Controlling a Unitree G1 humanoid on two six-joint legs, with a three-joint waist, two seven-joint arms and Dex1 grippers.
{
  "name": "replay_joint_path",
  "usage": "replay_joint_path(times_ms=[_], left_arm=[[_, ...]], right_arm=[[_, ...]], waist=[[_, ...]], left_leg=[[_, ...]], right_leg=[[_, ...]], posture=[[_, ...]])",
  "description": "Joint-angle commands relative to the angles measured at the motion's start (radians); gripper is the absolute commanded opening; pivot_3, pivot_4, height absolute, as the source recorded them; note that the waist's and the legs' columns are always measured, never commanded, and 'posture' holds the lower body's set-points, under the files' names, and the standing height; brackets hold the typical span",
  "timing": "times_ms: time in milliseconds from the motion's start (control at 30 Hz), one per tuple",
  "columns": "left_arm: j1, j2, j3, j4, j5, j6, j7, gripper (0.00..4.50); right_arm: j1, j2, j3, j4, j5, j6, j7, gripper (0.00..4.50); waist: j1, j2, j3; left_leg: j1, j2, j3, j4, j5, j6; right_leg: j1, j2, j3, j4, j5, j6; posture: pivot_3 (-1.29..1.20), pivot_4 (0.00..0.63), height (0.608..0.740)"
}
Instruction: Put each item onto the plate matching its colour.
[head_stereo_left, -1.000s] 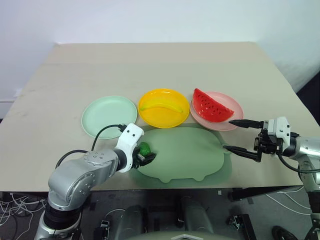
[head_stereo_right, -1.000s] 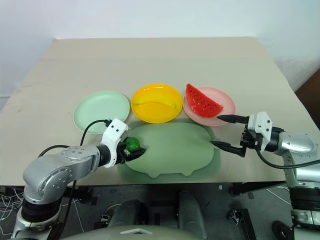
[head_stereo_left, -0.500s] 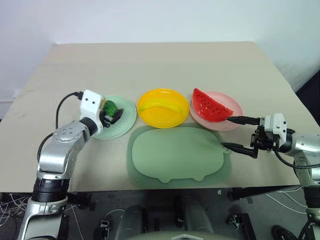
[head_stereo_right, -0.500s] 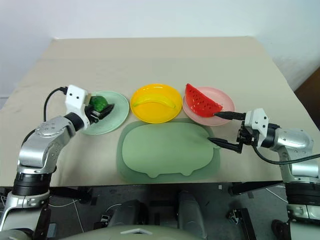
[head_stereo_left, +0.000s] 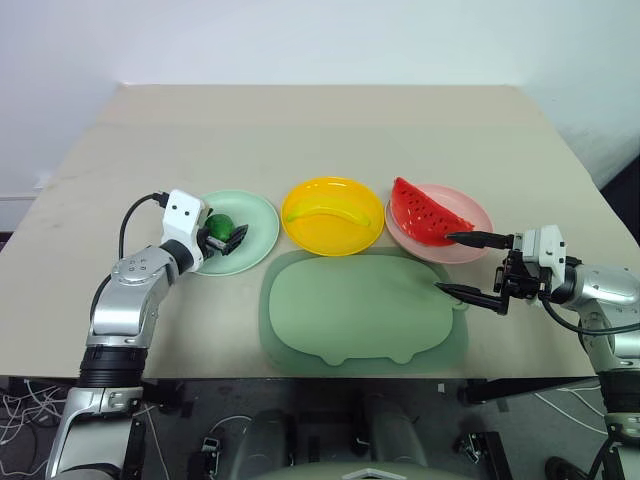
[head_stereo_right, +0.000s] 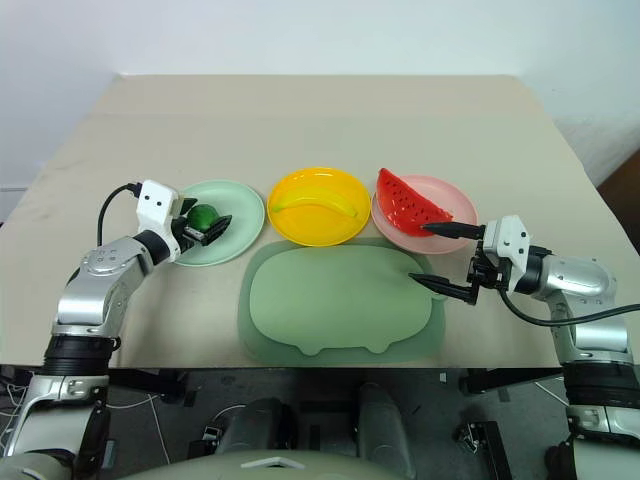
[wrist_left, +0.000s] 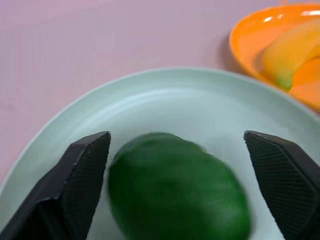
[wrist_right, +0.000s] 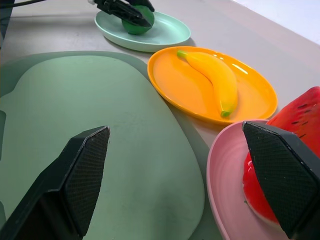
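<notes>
Jaws apart on left gripper (wrist_left: 175, 150), straddling green fruit (wrist_left: 177, 192) just left of centre on mint plate (head_stereo_left: 262, 222); right gripper (head_stereo_left: 478, 268) also agape. Probably light, rigid, roll-prone; best pinched across middle.

The left gripper (wrist_left: 175, 190) is now standing with its jaws spread — a second ago it was clamping the green fruit (wrist_left: 177, 192) over the cutting board (head_stereo_left: 365, 310). The fruit is now sitting in the mint green plate (head_stereo_left: 262, 225), between the parted fingers — having travelled there with the arm.
</notes>
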Motion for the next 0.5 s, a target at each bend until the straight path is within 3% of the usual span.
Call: replay_joint_path(times_ms=[33, 233, 500], left_arm=[[-0.023, 0.001, 0.043, -0.045, -0.014, -0.034, 0.002, 4.46], [-0.017, 0.034, 0.155, -0.159, -0.083, -0.045, -0.003, 4.46], [0.175, 0.149, 0.324, -0.217, -0.232, -0.177, -0.287, 4.46]], right_arm=[[-0.012, -0.006, -0.019, -0.011, 0.001, -0.017, -0.001, 4.50], [-0.006, -0.007, -0.021, -0.019, 0.002, -0.013, -0.007, 4.50], [0.014, -0.019, -0.043, -0.015, 0.008, -0.015, -0.010, 4.50]], waist=[[0.000, 0.000, 0.000], [-0.001, 0.000, 0.000], [-0.003, 0.000, 0.000]], left_leg=[[0.000, 0.000, 0.000, 0.000, 0.000, 0.000], [0.000, 0.001, 0.000, 0.000, 0.000, 0.000], [0.000, 0.001, 0.001, 0.000, 0.000, 0.000]], right_leg=[[0.000, 0.000, 0.000, 0.000, 0.000, 0.000], [-0.001, 0.000, 0.000, 0.000, 0.000, 0.000], [-0.001, 0.000, 0.000, 0.001, 0.000, 0.000]], posture=[[0.00, 0.150, 0.736], [0.00, 0.150, 0.736], [0.00, 0.150, 0.736]])
